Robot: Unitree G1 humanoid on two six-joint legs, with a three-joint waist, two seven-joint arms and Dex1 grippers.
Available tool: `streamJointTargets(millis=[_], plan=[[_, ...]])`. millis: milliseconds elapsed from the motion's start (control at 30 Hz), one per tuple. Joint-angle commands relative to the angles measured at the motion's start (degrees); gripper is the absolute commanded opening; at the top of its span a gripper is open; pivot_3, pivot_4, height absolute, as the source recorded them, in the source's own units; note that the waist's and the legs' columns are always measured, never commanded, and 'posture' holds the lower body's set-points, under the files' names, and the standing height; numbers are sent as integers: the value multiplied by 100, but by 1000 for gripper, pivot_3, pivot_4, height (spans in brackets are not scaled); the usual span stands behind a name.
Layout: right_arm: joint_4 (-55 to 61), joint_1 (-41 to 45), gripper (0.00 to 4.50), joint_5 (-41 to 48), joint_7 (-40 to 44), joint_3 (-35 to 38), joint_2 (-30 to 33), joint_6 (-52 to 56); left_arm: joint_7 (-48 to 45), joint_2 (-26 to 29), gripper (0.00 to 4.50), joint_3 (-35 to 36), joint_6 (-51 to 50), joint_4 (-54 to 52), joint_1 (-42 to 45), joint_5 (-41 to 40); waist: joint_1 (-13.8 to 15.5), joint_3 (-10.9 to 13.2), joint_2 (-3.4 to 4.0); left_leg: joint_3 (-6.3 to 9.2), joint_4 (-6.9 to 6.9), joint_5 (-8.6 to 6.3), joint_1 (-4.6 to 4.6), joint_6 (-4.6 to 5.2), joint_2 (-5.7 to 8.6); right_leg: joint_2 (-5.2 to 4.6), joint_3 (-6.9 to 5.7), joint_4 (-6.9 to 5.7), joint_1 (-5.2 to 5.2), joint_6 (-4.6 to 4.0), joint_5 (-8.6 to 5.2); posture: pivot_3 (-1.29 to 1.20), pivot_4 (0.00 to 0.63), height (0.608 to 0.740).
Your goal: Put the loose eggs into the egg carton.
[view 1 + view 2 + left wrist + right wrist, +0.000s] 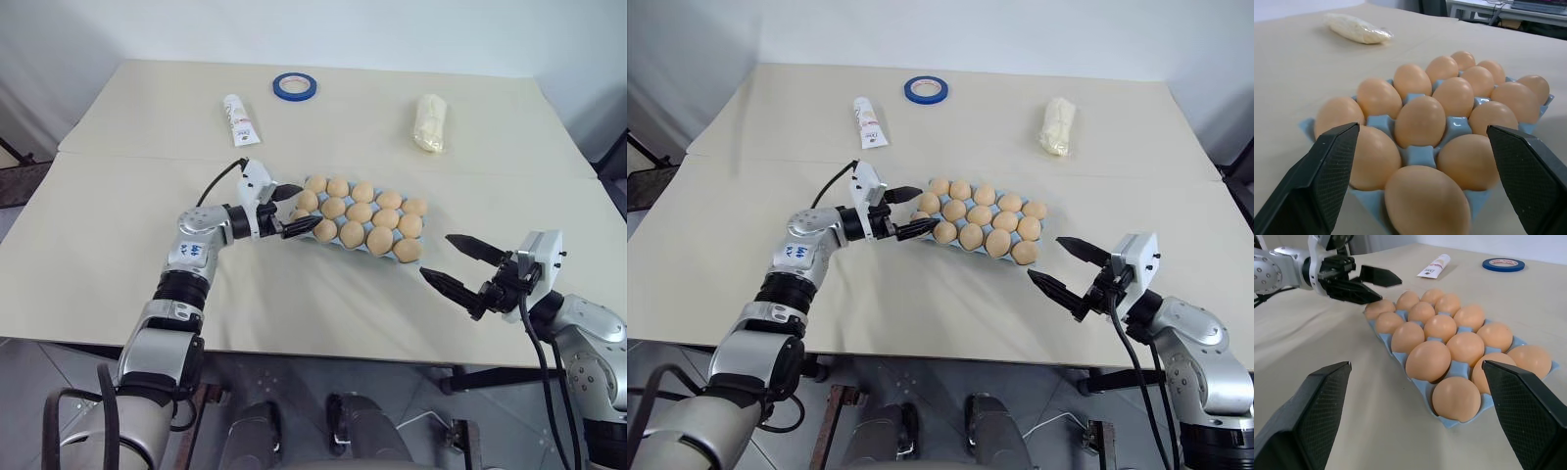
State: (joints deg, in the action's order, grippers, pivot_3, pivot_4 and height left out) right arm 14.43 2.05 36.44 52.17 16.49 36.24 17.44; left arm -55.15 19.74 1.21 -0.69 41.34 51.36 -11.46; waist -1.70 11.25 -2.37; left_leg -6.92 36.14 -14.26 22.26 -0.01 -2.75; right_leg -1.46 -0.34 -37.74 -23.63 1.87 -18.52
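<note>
**A:** While I'm looking at this, can someone confirm where the eggs (360, 212) ended up? From the head camera they all look seated in the carton (1382, 336), three rows of five, tan on pale blue. I count fifteen and no bare cup.

**B:** Yep, same read. Carton sits about mid-table (118, 215), skewed a bit, long side running from the robot's left and far toward its right and near. In the left wrist shot every cup I can see has an egg in it, and none are lying on the table.

**A:** And the left gripper (292, 211)?

**B:** Spread wide, nothing between the fingers. It's level, pointing at the carton's left end, with the fingers either side of the corner eggs. The near finger's tip looks right by the nearest-row end egg, but I can't tell if it actually touches.

**A:** Right gripper (453, 261)?

**B:** Also wide and empty. It hangs off the carton's right near corner, close by but apart from it, aimed back toward the eggs. Its wrist view looks down the length of the tray, with the other gripper at the far end.

**A:** Other stuff on the table?

**B:** Tape ring (294, 86), a white tube (239, 118) and a plastic-wrapped bundle (430, 121), all along the far side, well apart from the carton.
</note>
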Motion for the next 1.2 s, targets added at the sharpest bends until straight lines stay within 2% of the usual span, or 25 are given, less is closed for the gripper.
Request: streamJointTargets(millis=[33,333,500,633,900,1200], plan=[[222,-8,4500,79,27,163,54,-89,-363,376,4438,364,-144,-898,-234,-503,-12,0,0,0,-2,0,0,-1,-1,0,0,0,-1,0,0,0,150,740],[164,-8,4500,104,135,172,110,-54,-808,1477,4438,990,-745,-2458,-1790,-1125,5,0,0,2,2,4,-7,2,0,-6,-1,-5,5,-3,-1,0,150,740],[-39,144,4500,102,345,131,221,-32,-723,1992,4438,1484,-1258,-2824,-2587,-1437,-1,0,1,7,0,4,-9,6,-1,-9,-2,-5,8,-6,0,0,150,740],[-221,324,4500,67,458,67,251,-31,-973,2227,4438,1592,-1245,-3045,-3045,-1538,1,0,1,7,-6,3,-10,7,-1,-13,-2,-1,7,-10,-2,0,150,740],[-317,506,4500,1,492,-53,183,-22,-874,2250,4438,1592,-1279,-3137,-3126,-1570,10,0,1,12,-12,0,-6,8,0,-17,-6,7,6,-13,-4,0,150,740],[-323,480,4500,-122,536,-153,176,-63,-890,2174,4438,1421,-1059,-2769,-2719,-1435,3,0,1,11,-16,-2,-6,7,-1,-14,-8,10,4,-15,-5,0,150,740]])
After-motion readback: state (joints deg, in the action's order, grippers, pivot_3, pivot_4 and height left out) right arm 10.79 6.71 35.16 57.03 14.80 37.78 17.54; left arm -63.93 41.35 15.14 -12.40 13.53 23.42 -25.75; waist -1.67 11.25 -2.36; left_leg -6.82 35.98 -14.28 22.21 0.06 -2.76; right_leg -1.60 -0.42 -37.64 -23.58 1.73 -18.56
